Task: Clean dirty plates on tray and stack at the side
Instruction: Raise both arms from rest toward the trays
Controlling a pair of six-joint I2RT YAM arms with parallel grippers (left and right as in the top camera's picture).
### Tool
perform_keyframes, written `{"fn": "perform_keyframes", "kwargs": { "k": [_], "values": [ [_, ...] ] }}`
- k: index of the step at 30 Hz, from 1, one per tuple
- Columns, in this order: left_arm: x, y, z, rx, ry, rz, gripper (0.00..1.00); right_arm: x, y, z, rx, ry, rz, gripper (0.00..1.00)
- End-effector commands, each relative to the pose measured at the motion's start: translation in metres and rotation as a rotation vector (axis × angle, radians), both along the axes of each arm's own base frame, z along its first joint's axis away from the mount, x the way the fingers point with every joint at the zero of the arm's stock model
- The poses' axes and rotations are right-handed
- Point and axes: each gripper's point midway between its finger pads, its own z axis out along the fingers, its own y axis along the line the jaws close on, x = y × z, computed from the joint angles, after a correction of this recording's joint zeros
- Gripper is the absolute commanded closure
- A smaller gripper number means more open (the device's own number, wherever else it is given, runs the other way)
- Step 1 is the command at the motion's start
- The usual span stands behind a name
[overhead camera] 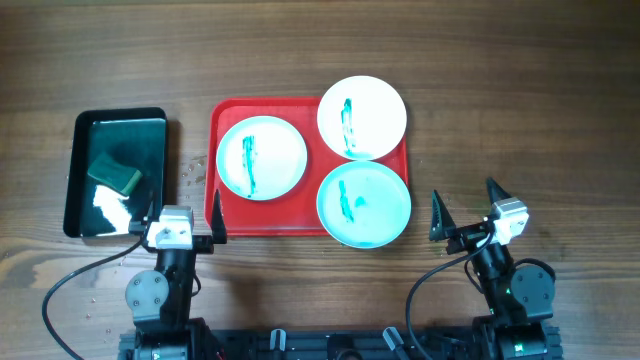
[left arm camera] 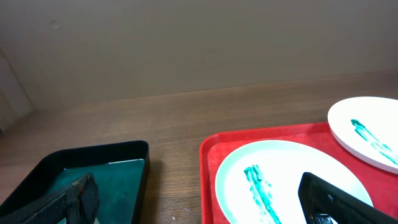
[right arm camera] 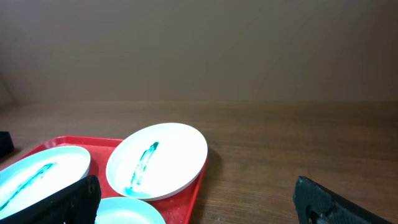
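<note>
Both arms are sitting folded low at the near edge of the desk (overhead camera: 520,70), wrists pointing toward the far side.

**Left arm.** You are holding the left claw (overhead camera: 180,214) with its fingers spread wide apart, gripping nothing.
- One finger is hanging over the near right corner of the black tray (overhead camera: 72,180).
- The other finger is standing just at the near left corner of the red tray (overhead camera: 262,220).
- In the left wrist view the fingers (left arm camera: 59,204) are showing at the bottom corners. The black tray's corner, the red tray and one smeared plate are lying ahead between them.

**Right arm.** You are holding the right claw (overhead camera: 467,205) wide apart too, and empty.
- It is hovering over bare desk just right of the red tray.
- The claw is sitting slightly skewed, its right fingertip reaching farther forward than its left.
- Its fingers (right arm camera: 339,202) are showing at the bottom corners of the right wrist view.

**Plates.** All three plates are lying on the red tray, each carrying a teal smear.
- The left plate (overhead camera: 275,165) is lying fully inside the rim.
- The far plate (overhead camera: 375,110) is overhanging the far right corner.
- The near plate (overhead camera: 380,215) is overhanging the near rim at the right corner.
- Whether the far plate and near plate are touching, I cannot tell.

A green sponge (overhead camera: 113,174) is lying in the black tray, which is sitting left of the red tray and apart from it.
</note>
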Motion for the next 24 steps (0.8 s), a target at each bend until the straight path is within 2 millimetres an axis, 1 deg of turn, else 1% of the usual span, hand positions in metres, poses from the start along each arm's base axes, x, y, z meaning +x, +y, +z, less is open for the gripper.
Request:
{"fn": "perform_keyframes", "kwargs": {
  "k": [1,10,15,17,24],
  "values": [
    [0.0,0.003,-0.005,0.024,0.013,0.016,0.0,0.002,-0.004,-0.004,-0.022,0.01,-0.026,0.0],
    [0.0,0.003,-0.005,0.024,0.013,0.016,0.0,0.002,-0.004,-0.004,-0.023,0.009,-0.027,0.0],
    [0.0,0.003,-0.005,0.024,0.013,0.016,0.0,0.003,-0.009,-0.004,-0.025,0.012,-0.052,0.0],
    [0.0,0.003,-0.005,0.024,0.013,0.016,0.0,0.004,-0.018,-0.005,-0.026,0.016,-0.106,0.0],
    [0.0,0.001,-0.005,0.023,0.013,0.01,0.0,0.004,-0.018,-0.005,-0.025,0.015,-0.109,0.0]
  ]
}}
